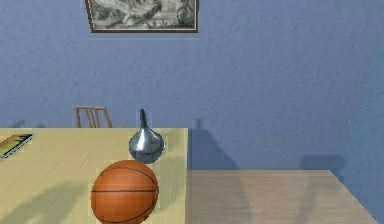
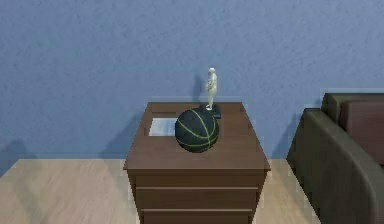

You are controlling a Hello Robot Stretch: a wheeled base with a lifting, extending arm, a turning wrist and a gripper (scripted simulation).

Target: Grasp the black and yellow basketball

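A black basketball with yellow-green seams [image 2: 197, 130] rests on top of a dark brown dresser [image 2: 198, 172] in the middle of the arm side view. It sits near the centre of the dresser top, in front of a small pale statuette [image 2: 212, 86] on a dark base. An orange basketball [image 1: 125, 192] lies on a light wooden table [image 1: 60, 165] at the forward view's lower left.
A grey metal vase [image 1: 146, 141] stands behind the orange ball, and a flat book-like thing [image 1: 14, 145] lies at the table's left. A chair back [image 1: 92, 117] and a framed picture [image 1: 142, 15] stand against the blue wall. A white sheet [image 2: 163, 127] lies on the dresser. A dark sofa [image 2: 345, 155] stands to its right.
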